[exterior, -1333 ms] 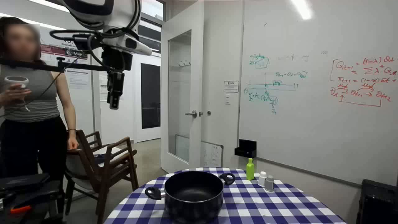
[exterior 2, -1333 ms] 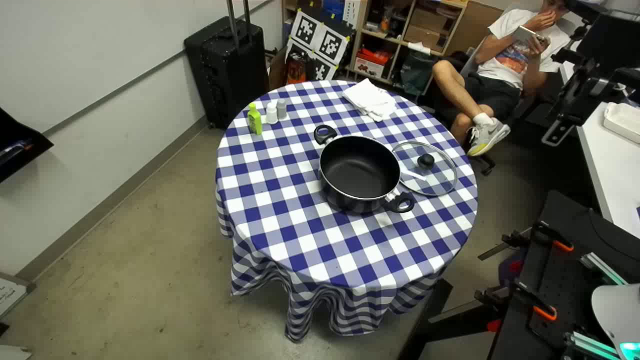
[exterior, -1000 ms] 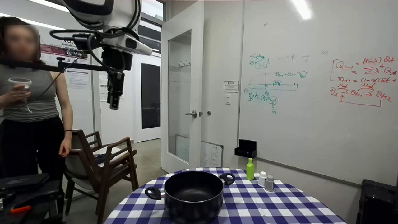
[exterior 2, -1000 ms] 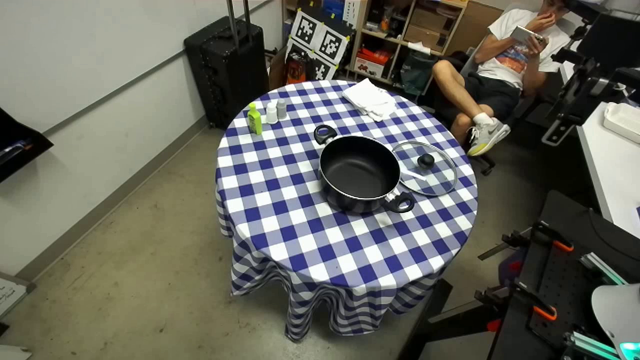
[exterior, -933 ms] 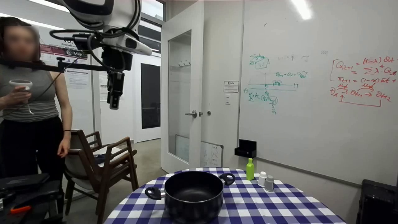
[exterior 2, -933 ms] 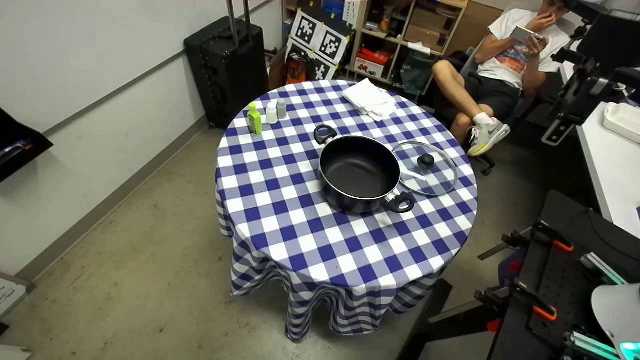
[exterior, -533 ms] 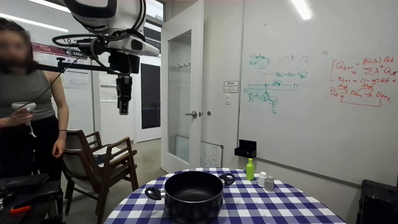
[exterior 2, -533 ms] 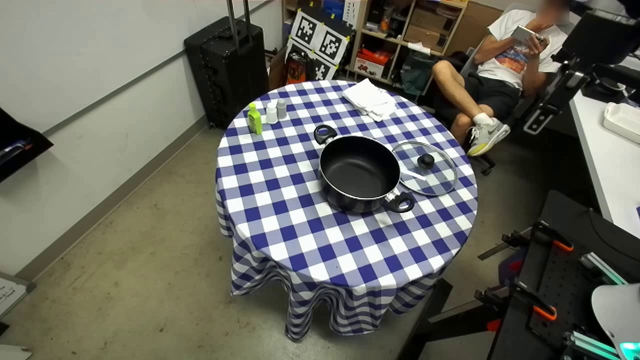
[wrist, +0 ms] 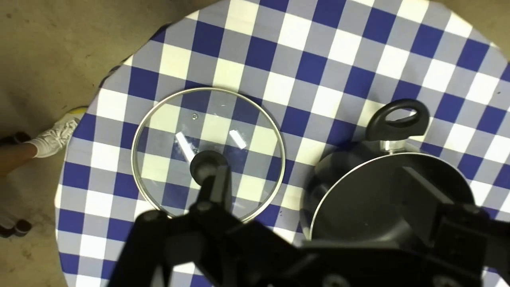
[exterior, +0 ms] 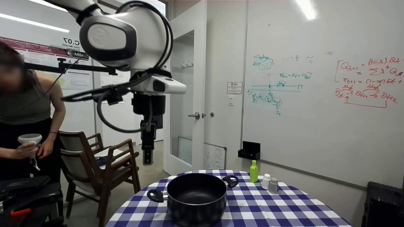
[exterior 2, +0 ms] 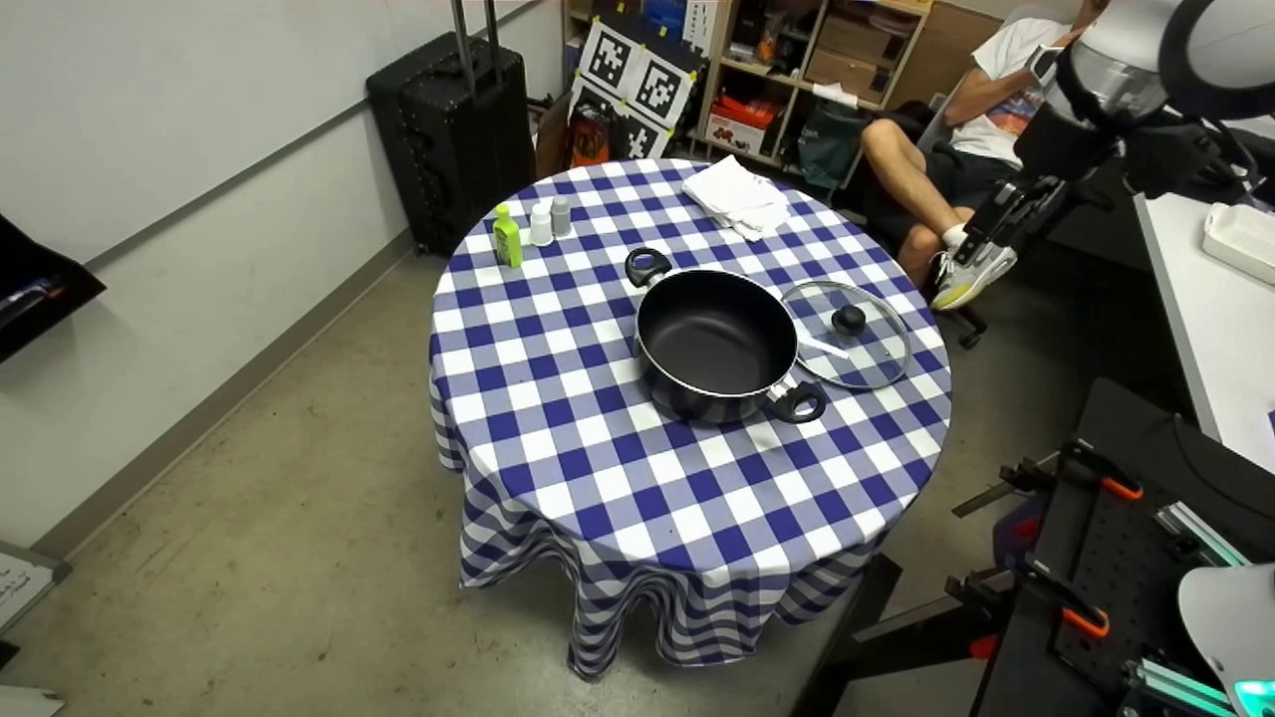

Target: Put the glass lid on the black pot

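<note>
the jaws of my gripper [wrist: 316,171] stand wide apart, holding nothing. in the wrist view one finger [wrist: 221,187] overlaps the round knob [wrist: 202,167] while the other shows across the black pot [wrist: 358,191]. just beside the pot, the glass lid [wrist: 209,137] lies knob-up on the checked cloth [exterior 2: 618,438]. this looks like the approach: i should shift lidward until the knob sits centred, then lower straight, wary of the pot's rim, and pinch low on the knob so the lid lifts level.
</note>
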### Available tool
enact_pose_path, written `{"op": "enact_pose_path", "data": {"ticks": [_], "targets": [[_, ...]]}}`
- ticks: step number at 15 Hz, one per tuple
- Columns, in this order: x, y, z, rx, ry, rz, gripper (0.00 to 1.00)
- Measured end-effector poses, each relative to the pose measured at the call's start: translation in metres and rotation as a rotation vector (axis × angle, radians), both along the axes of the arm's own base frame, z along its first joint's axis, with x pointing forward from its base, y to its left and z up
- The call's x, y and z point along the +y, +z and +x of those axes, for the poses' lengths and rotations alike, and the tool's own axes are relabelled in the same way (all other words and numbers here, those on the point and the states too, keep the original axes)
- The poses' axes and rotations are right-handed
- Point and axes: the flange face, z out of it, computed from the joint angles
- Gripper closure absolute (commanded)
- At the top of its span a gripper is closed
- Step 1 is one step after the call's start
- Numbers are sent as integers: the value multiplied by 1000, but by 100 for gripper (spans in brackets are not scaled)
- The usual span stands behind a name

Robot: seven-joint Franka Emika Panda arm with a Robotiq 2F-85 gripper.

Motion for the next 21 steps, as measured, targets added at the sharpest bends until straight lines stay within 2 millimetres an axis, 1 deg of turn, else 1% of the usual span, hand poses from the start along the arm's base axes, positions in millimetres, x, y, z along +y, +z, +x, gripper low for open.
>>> {"op": "enact_pose_path", "data": {"ticks": [2, 7, 9, 11, 13, 15, 17, 21], "targets": [[-11, -31, 14, 14, -17, -14, 0], [-27, -112, 63, 56, -50, -7, 0], [-37, -145, 80, 84, -54, -9, 0], [-51, -176, 92, 108, -65, -11, 0], [-68, -206, 100, 128, -83, -11, 0], [-85, -228, 106, 136, -104, -10, 0], [-97, -242, 113, 140, -118, -5, 0], [-105, -262, 124, 166, -123, 14, 0]]}}
